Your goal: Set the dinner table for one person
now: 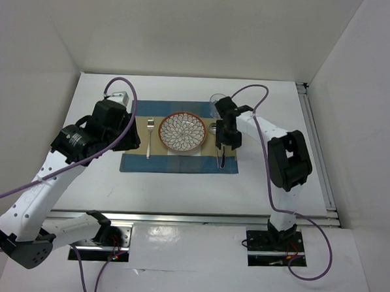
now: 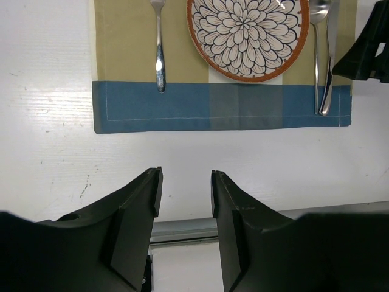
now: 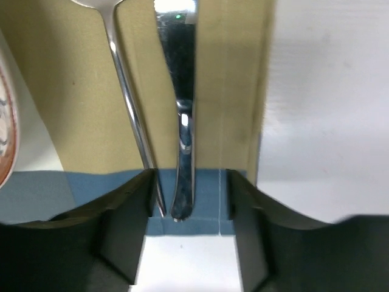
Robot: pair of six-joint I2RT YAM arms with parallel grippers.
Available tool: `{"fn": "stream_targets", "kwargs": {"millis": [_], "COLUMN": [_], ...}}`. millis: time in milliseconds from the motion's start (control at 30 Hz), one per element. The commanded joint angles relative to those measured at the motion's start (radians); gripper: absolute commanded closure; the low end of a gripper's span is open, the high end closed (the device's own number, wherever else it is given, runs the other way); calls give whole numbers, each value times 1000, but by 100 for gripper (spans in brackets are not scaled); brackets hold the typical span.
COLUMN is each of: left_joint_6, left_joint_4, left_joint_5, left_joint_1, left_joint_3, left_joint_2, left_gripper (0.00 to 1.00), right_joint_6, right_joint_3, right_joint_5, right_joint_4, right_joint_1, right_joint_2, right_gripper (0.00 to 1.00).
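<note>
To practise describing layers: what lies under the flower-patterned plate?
The plate sits on the striped placemat, which shows all round it, on the dinner table. The cloth directly beneath is covered and cannot be seen.

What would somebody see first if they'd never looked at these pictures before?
Probably the plate, with its big flower pattern and orange rim, in the middle of the blue-and-tan placemat. Next comes the right gripper, open right at the handle ends of the knife and spoon on the plate's right. The fork lies on its left.
</note>
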Motion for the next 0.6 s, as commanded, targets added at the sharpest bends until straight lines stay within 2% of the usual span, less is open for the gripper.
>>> {"fn": "stream_targets", "kwargs": {"millis": [0, 33, 67, 100, 200, 367, 567], "left_joint_6": [12, 12, 12, 12, 12, 12, 12], "left_joint_4": [7, 7, 7, 7, 7, 25, 34], "left_joint_5": [0, 0, 0, 0, 0, -12, -12], "left_joint_1": [-2, -2, -2, -2, -2, -2, -2], "left_joint_3": [34, 34, 34, 34, 34, 34, 43], "left_joint_2": [-19, -19, -19, -19, -19, -19, -19], "left_gripper": [46, 46, 46, 46, 46, 46, 46], "right_joint_6": [58, 94, 116, 141, 239, 390, 451], "right_joint_3": [75, 75, 75, 75, -8, -112, -269], "right_joint_5": [77, 94, 114, 163, 258, 358, 390], "right_joint_4": [-69, -87, -87, -97, -135, -253, -253], "right_joint_1": [5, -7, -7, -31, -53, -73, -93], "right_joint_2": [-151, -210, -244, -281, -474, -666, -901], "right_gripper": [38, 33, 22, 17, 11, 8, 9]}}
